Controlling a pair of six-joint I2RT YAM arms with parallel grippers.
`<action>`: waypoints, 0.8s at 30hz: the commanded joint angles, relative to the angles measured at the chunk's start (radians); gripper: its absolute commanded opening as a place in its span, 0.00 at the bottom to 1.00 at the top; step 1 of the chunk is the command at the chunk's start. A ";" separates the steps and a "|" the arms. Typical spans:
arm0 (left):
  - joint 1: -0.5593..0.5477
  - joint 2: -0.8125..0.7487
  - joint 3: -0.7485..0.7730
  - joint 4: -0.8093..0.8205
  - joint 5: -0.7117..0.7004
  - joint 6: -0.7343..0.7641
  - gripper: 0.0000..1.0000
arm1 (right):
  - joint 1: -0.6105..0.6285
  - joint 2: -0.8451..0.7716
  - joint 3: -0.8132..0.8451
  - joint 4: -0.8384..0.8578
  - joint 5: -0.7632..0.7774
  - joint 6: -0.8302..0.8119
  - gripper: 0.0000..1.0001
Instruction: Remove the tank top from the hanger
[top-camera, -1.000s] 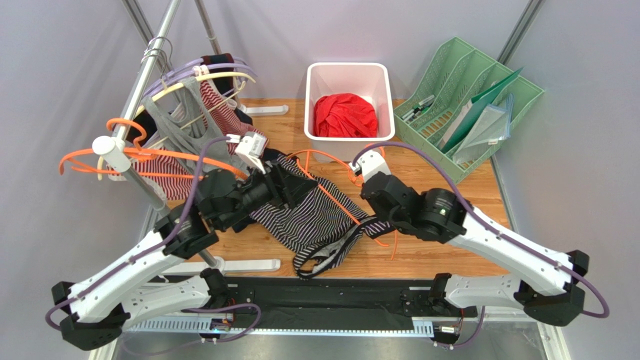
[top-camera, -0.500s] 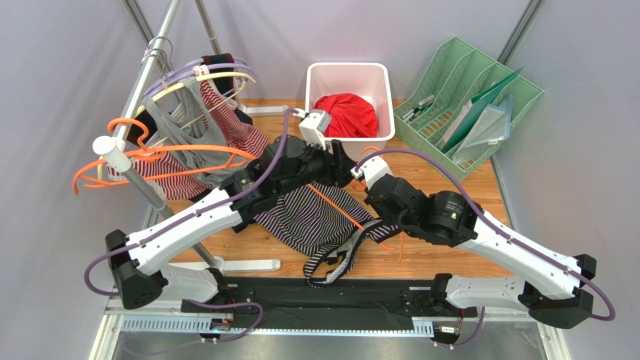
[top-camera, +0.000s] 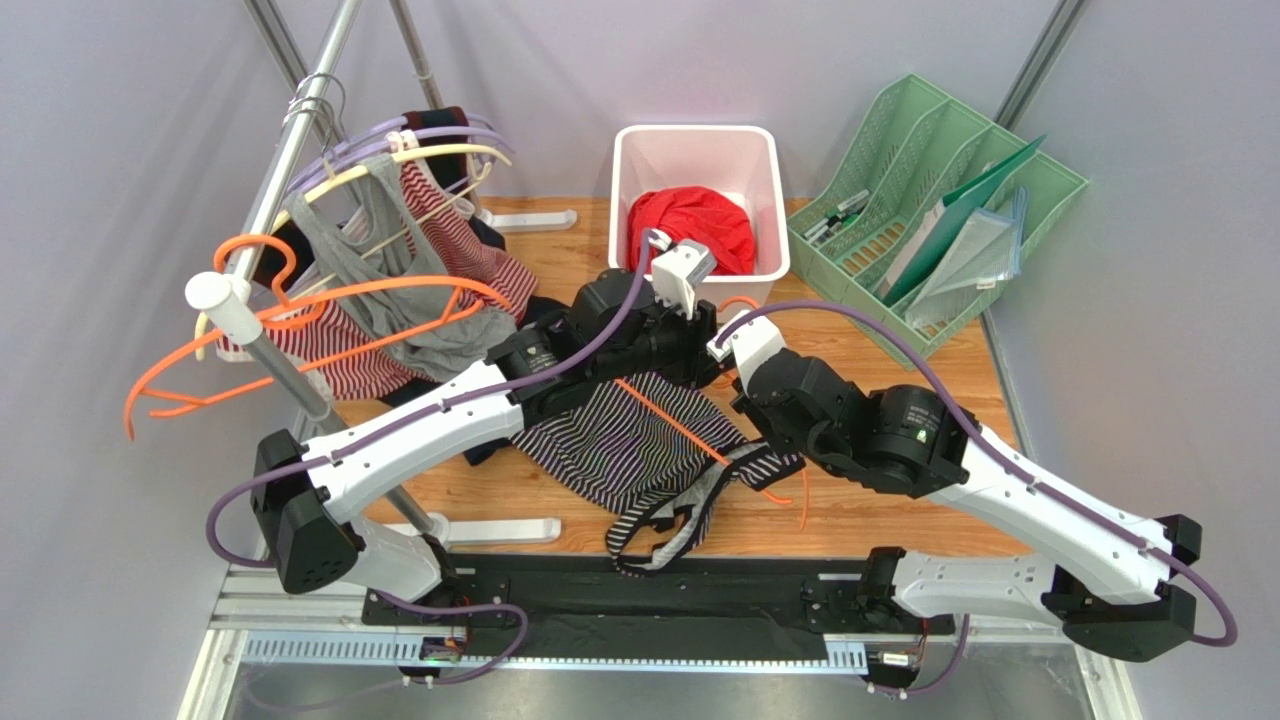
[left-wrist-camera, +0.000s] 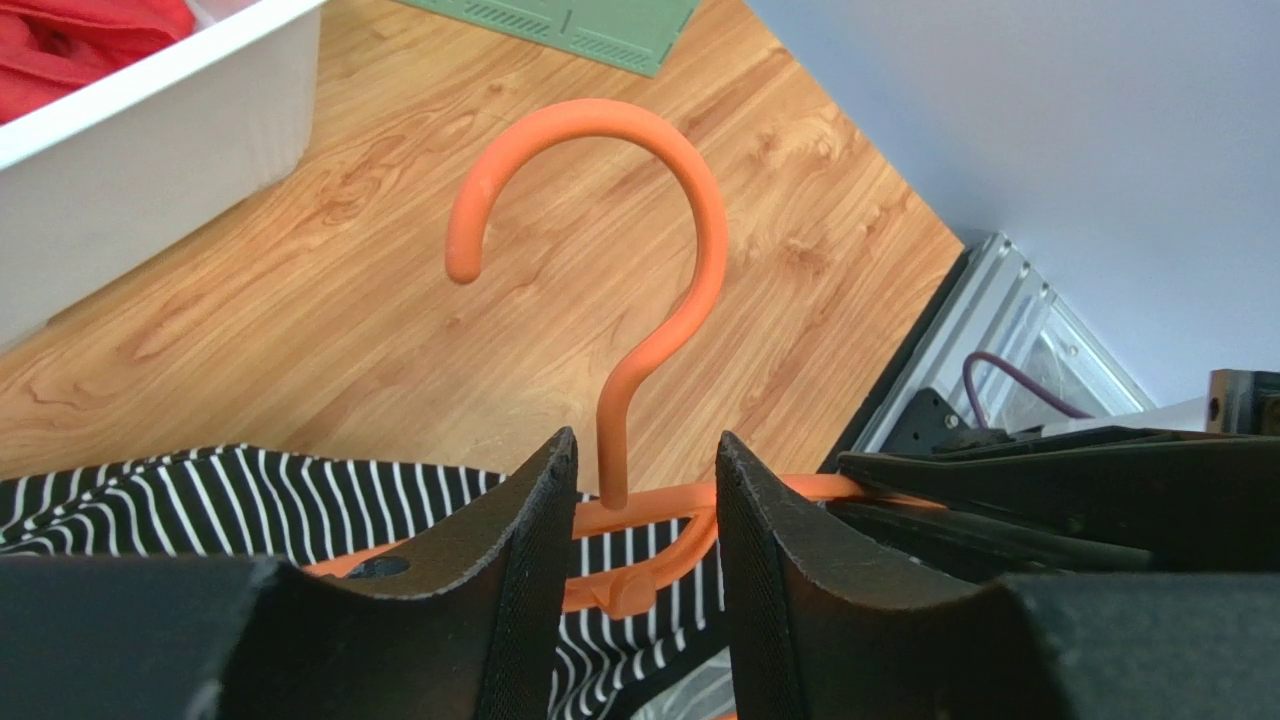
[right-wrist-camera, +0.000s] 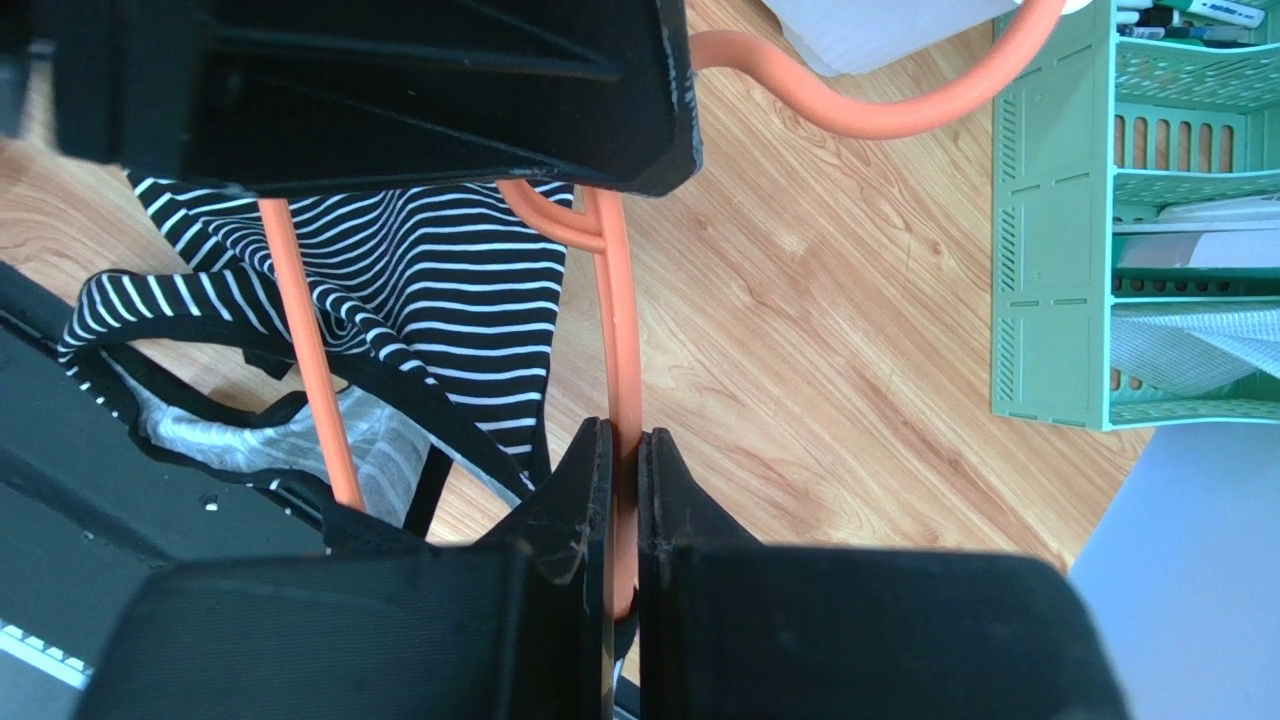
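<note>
The hanger (left-wrist-camera: 657, 323) stands between the left claw's (left-wrist-camera: 646, 458) jaws.

Orange hanger (left-wrist-camera: 613, 435) is showing smooth, matt plastic; striped tank top (left-wrist-camera: 226, 495) is showing soft knit cloth; table (left-wrist-camera: 451, 315) is showing lightly sheened wood grain; bin (left-wrist-camera: 150, 165) is showing smooth white plastic.

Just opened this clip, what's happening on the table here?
Two robot arms are working on a striped tank top that lies on the wooden table, draped on an orange hanger. The right hand is clamped shut on one of the hanger's bars. The left hand straddles the hanger's neck just below the hook, fingers open and not touching it. The top is not yet off the hanger.
</note>
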 joint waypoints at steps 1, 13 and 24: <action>-0.001 0.033 0.065 -0.023 0.032 0.048 0.44 | 0.004 -0.031 0.019 0.037 -0.011 -0.018 0.00; -0.001 0.115 0.128 -0.061 0.019 0.067 0.25 | 0.004 -0.028 0.009 0.042 -0.019 -0.025 0.00; 0.020 0.096 0.065 0.031 0.087 0.001 0.00 | 0.004 -0.012 0.022 0.008 -0.022 0.040 0.00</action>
